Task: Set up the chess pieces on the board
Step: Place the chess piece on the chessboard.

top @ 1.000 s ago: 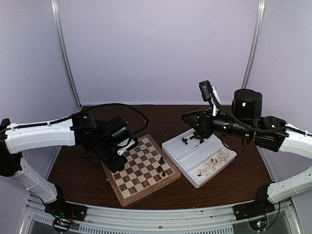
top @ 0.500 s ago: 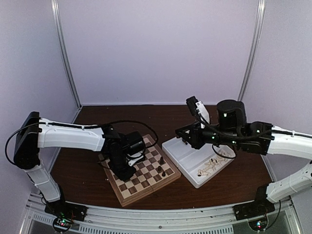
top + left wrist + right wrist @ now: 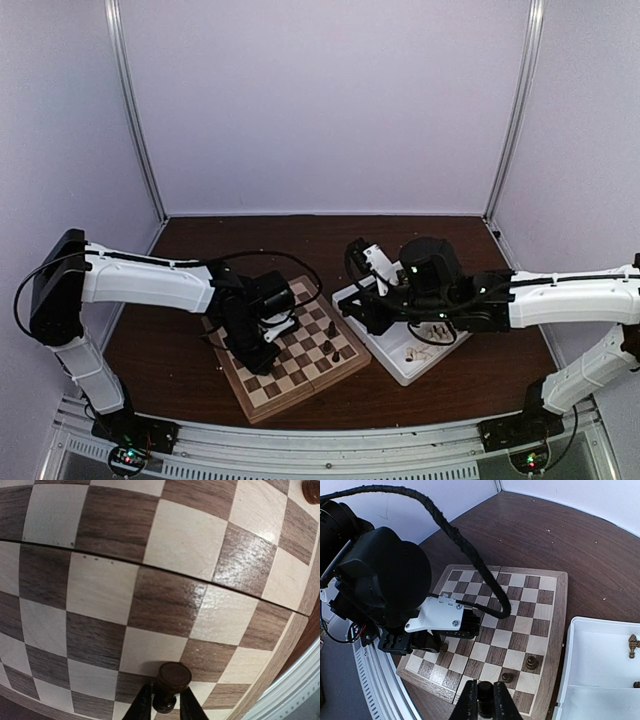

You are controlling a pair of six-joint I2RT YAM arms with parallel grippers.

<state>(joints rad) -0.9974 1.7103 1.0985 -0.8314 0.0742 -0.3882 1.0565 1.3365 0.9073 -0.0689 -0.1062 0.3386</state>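
Note:
The board (image 3: 300,345) lies left of centre, with three dark chess pieces (image 3: 331,340) by its right edge. Low over its near-left squares, my left gripper (image 3: 262,356) has both fingers closely flanking a dark piece (image 3: 172,680). In the left wrist view the gripper (image 3: 165,707) points down at the board (image 3: 175,540); a thin gap may show by one finger, so the grip is unclear. Between tray and board, my right gripper (image 3: 362,312) hovers. The right wrist view shows this gripper (image 3: 485,700) shut on a dark piece (image 3: 485,696) above the board's near edge (image 3: 520,625).
A white two-compartment tray (image 3: 405,378) sits right of the board, holding pale pieces (image 3: 425,345) and a few others (image 3: 633,645). Two dark pieces (image 3: 532,662) stand just beyond the right gripper. The left arm's black cable (image 3: 470,555) arches over the board.
The left arm has come down over the board and lowered its piece to the near-left squares. The right arm has moved left from the tray toward the board, carrying its dark piece.

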